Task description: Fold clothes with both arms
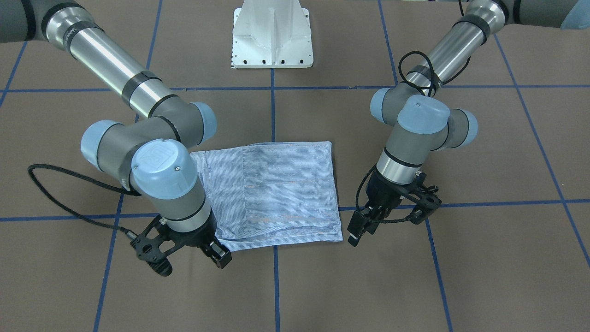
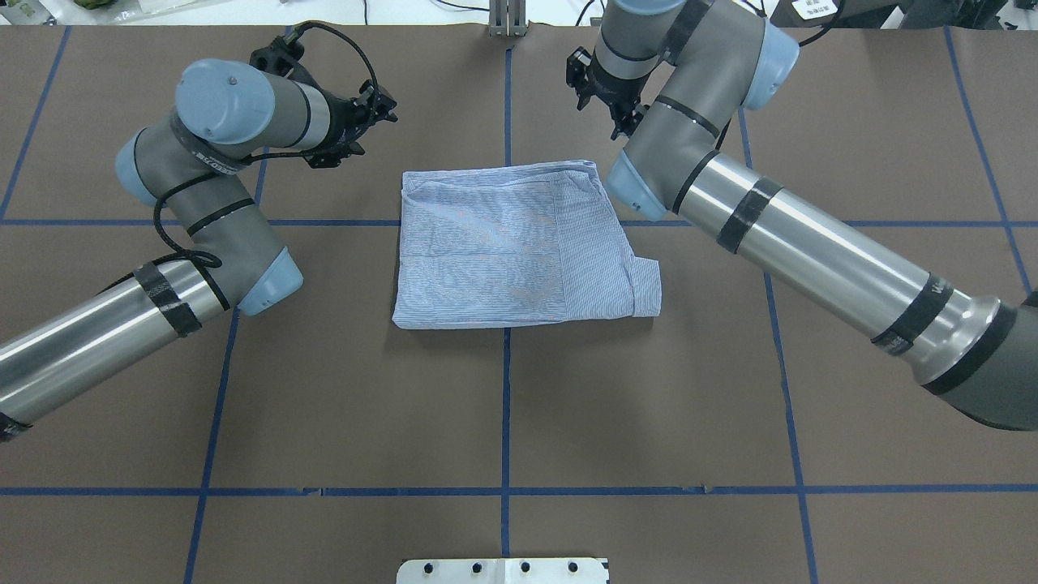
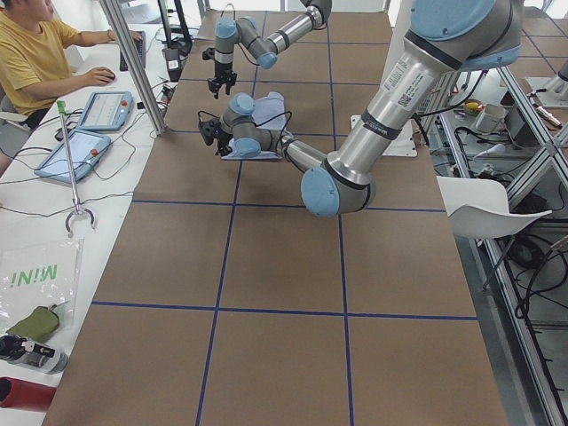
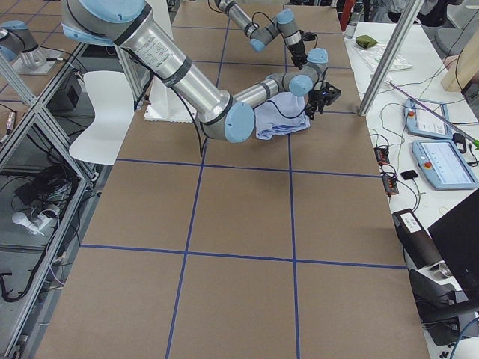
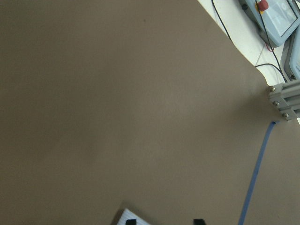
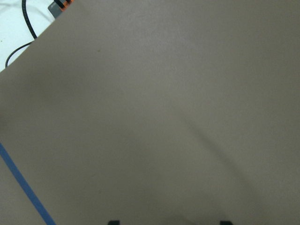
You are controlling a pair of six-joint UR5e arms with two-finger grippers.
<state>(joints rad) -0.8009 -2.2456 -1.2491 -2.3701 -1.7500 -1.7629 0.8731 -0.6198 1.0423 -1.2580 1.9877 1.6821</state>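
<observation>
The clothes are one light blue striped shirt, folded into a flat rectangle at the middle of the brown table. In the overhead view the shirt lies between both arms, with a cuff sticking out at its right edge. My left gripper hovers just off the shirt's far corner, open, with nothing between its fingers; the left wrist view shows that gripper beside a bit of cloth. My right gripper stands at the other far corner, open and empty, over bare table in the right wrist view.
The white pedestal base stands at the robot's side of the table. Blue tape lines grid the surface. Beyond the far edge is a side bench with teach pendants and a seated person. An aluminium post stands near the left gripper.
</observation>
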